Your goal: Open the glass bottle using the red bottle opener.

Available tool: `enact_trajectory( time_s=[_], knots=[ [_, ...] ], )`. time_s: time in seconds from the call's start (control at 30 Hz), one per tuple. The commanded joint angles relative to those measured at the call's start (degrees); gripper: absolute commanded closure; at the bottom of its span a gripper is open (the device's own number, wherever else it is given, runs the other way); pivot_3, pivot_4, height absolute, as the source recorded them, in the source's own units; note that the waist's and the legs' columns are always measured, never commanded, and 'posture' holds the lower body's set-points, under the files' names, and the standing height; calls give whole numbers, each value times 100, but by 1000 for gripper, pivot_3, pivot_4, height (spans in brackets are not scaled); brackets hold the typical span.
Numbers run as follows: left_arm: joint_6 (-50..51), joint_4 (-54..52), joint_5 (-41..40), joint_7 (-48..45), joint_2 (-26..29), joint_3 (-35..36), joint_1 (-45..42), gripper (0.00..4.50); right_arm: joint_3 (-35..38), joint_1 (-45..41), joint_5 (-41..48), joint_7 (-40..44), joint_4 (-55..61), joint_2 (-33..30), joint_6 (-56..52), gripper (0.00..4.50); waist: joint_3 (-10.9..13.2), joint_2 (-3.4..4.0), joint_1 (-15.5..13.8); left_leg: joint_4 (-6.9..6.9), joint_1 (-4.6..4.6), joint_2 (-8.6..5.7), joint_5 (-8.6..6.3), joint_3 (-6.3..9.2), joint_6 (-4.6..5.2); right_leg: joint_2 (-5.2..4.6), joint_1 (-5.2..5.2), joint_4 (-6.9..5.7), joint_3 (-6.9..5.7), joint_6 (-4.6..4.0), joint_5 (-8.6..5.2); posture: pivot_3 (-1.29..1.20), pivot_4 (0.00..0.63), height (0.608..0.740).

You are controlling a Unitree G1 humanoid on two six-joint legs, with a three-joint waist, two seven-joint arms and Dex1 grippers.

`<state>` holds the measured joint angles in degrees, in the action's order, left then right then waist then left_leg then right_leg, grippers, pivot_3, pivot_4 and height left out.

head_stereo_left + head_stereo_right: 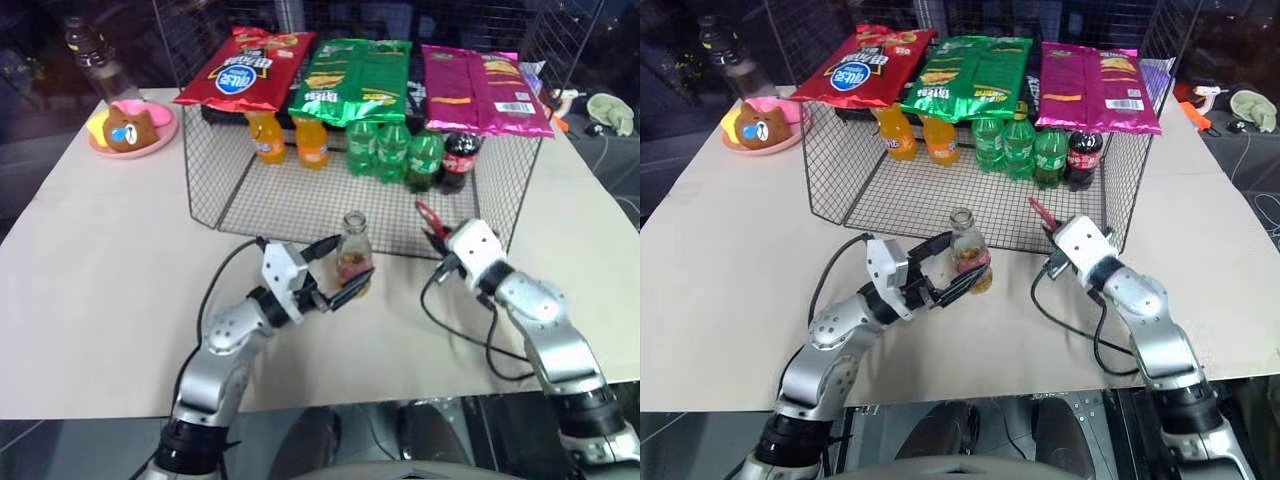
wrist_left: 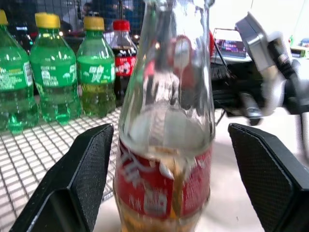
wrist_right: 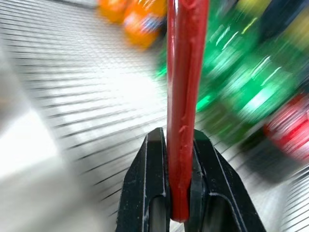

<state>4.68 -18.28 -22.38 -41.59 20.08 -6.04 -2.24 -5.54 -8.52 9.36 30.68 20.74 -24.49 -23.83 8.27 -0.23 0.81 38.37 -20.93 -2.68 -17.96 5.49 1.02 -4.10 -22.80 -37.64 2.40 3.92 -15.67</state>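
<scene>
Glass bottle (image 1: 353, 259) upright on the table (image 1: 100, 290), toward the middle of the near edge, just in front of the wire basket (image 1: 250, 205). Mouth looks bare, no cap seen, so opening probably done, though hard to confirm. Left gripper (image 1: 334, 268) spread wide either side of the bottle, pads clear of the glass. Red bottle opener (image 3: 186, 96) pinched tight in the right gripper (image 1: 436, 232), off to the bottle's right. Red label on the bottle, writing unreadable. Behind, green bottles (image 2: 63, 72) and a red-capped cola bottle (image 1: 460, 155); chip bags (image 1: 355, 75) on top, lettering illegible.
</scene>
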Motion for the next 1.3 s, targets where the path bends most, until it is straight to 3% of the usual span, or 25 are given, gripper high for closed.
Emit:
enact_trajectory(
  time_s=[0.03, 0.13, 0.27, 0.33, 0.4, 0.6, 0.63, 0.97, 1.3],
  knots=[
    [-3, -464, -170, -88, 215, 243, 252, 588, 556, 74, 1912, 180, 1087, 47, -2358, 4500, 2, 3, 4, 0, 0, 2, 0, 0, 0, -1, 0, 0, 0, 0, 0, 0, 150, 740],
    [43, -666, -230, -115, 404, 386, 589, 588, 857, 75, 3018, 198, 1384, -56, -3755, 4500, 3, 4, -5, -1, 0, 3, -1, 2, 2, -3, 0, 1, -2, -1, 0, 0, 150, 740],
    [74, -840, -322, -145, 583, 568, 971, 588, 940, 133, 3286, -3, 1381, -252, -4317, 4500, 4, 4, -27, -2, -4, 0, -8, 4, 13, -5, 1, 8, -6, -1, 0, 0, 150, 740],
    [72, -865, -343, -126, 657, 703, 1171, 454, 904, 228, 3114, -13, 1313, -389, -4104, 3621, 4, 4, -29, -2, -6, -4, -6, 4, 10, -6, 0, 10, -7, 0, 0, 0, 150, 740],
    [59, -838, -286, -68, 712, 849, 1341, 454, 901, 422, 2984, 131, 1309, -610, -3843, 3173, 4, 4, -28, -2, -5, -4, -5, 4, 7, -5, 0, 11, -8, -1, 0, 0, 150, 740],
    [125, -705, -241, 118, 845, 1264, 1582, 454, 955, 1117, 2404, 664, 1280, -1397, -2645, 257, 4, 3, -30, -3, -7, -4, -5, 3, 7, -1, 3, 17, -12, 1, 0, 0, 150, 740],
    [120, -691, -260, 99, 880, 1355, 1639, 454, 998, 1256, 2292, 788, 1264, -1499, -2350, 63, 4, 2, -29, -2, -6, -5, -5, 3, 7, 2, 4, 17, -13, 1, 0, 0, 150, 740],
    [53, -603, -213, 76, 1026, 2143, 2547, 454, 1843, 2481, 1542, 1963, 78, -1487, 1042, 63, 11, -9, -24, -4, -3, -2, -5, 1, 7, 2, 10, 23, -11, 1, 0, 0, 150, 740],
    [-185, -204, -113, -110, 1029, 2439, 2921, 454, 2265, 2669, 1781, 2613, -865, -1330, 2018, 63, 15, -14, -25, -4, 11, 7, -15, 0, 24, -4, 21, 22, -8, 0, 0, 0, 150, 740]
  ],
)
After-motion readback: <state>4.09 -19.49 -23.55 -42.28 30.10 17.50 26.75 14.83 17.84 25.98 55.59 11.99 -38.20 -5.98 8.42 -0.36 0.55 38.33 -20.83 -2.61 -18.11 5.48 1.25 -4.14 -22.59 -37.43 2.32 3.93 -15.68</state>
